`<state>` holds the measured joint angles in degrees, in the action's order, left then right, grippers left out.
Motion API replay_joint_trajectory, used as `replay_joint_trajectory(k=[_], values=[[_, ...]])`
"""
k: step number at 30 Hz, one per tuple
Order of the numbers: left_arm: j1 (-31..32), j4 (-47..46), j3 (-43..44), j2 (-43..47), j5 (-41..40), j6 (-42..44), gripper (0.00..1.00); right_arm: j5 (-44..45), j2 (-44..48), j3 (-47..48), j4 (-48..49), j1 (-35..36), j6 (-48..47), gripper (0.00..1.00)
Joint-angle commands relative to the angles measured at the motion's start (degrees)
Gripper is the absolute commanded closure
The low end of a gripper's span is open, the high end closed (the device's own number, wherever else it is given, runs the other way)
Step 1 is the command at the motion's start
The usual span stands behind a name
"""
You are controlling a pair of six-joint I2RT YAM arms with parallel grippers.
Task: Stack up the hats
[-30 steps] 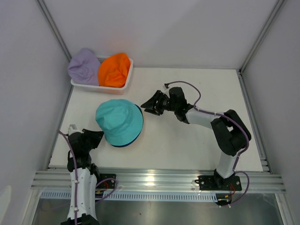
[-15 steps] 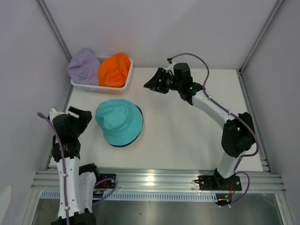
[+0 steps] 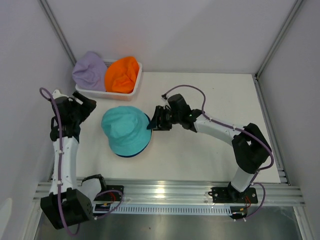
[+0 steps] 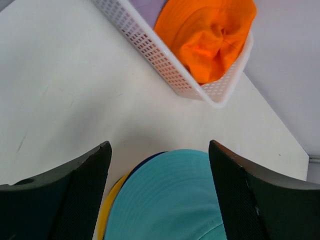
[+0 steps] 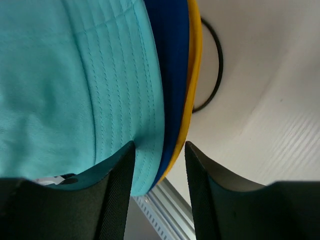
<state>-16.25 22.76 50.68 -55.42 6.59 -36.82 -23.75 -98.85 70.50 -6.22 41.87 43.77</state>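
- Both the left arm (image 3: 64,150) and the right arm (image 3: 217,127) have white link shells and black joints.
- A purple cable (image 3: 185,86) loops behind the right pincer (image 3: 155,121).
- The fingers (image 4: 75,195) are matte black with finely textured inner faces.

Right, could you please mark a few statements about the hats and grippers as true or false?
1. The teal hat lies on top of the navy hat. True.
2. The orange hat lies on the teal hat. False: it sits in the basket beside the lavender hat.
3. The left gripper is open and empty. True.
4. The lowest brim is red. False: it belongs to the yellow hat.
5. The right gripper hovers over the basket. False: it is at the teal hat's brim.
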Motion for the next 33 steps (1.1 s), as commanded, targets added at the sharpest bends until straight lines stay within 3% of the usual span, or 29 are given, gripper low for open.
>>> replay_joint_trajectory(k=[1,3,9,11,15,21,26,33], values=[[0.08,-7.28,7.92,-6.25,6.3,3.59,0.18,2.92,-0.02,0.16,-0.36,0.41,-1.49,0.54],[0.17,-8.79,10.66,-10.04,8.34,5.08,0.16,2.05,-0.99,0.43,-0.55,-2.39,-1.41,0.55],[3.23,-2.32,34.64,-29.89,12.22,13.96,0.16,-1.73,-2.92,8.83,-2.21,-11.27,-3.33,0.52],[6.22,0.16,44.96,-38.22,10.48,16.94,0.17,-3.84,-5.29,13.41,-6.07,-15.57,-6.23,0.5],[12.89,2.37,57.56,-50.62,8.18,20.64,0.16,-2.89,-7.59,22.13,-11.44,-21.2,-10.36,0.49],[17.55,12.65,82.78,-70.22,5.1,22.06,0.08,-2.18,-7.15,21.35,-7.24,-28.06,-10.11,0.48],[19.41,12.13,84.32,-76.32,1.68,20.03,0.0,-2.27,-7.58,17.31,-3.02,-30.0,-8.53,0.48],[21.79,9.84,86.52,-82.83,-4.91,17.14,0.0,-5.87,-11.98,19.59,-3.01,-32.11,-7.65,0.48]])
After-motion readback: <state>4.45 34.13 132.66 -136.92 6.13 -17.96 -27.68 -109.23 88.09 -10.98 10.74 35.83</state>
